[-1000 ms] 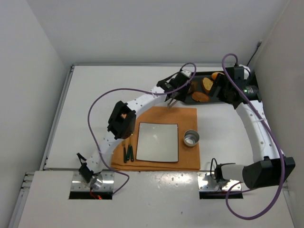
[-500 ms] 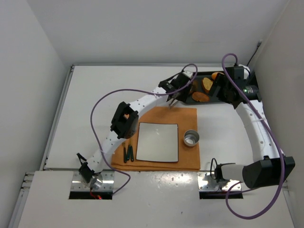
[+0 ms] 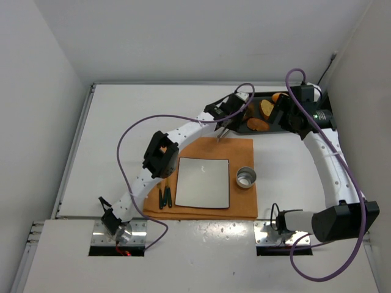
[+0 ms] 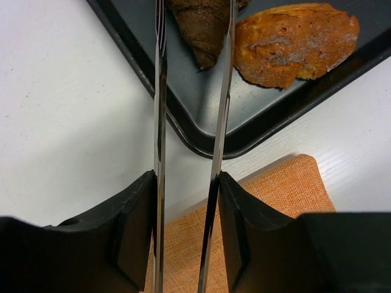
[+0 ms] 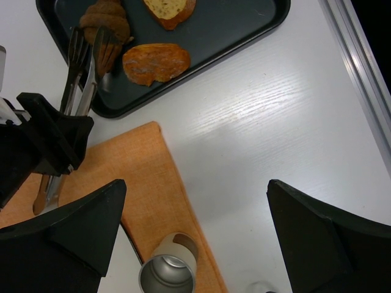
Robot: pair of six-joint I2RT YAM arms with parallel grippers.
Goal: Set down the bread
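The task has barely started. The bread (image 5: 107,21), one dark ridged croissant, lies in the black tray (image 5: 244,30) at the upper left of the right wrist view, not yet lifted. The left end effector (image 4: 185,180) is clenched on a pair of tongs (image 4: 220,122), whose tips stand on either side of the croissant at the top of the left wrist view; I cannot tell if they are squeezing it. The right end effector (image 5: 194,183) is released and holds nothing. Left to do, as I judge it: pinch, lift, carry, and set down, likely on the plate (image 3: 202,182).

Counted: one croissant, two lighter flat slices (image 5: 156,63) beside it, perhaps a third orange piece (image 3: 278,97) at the tray's upper end, one tray, one orange mat (image 3: 244,149), one square plate, one metal cup (image 3: 246,177), all on the tabletop (image 3: 122,110)
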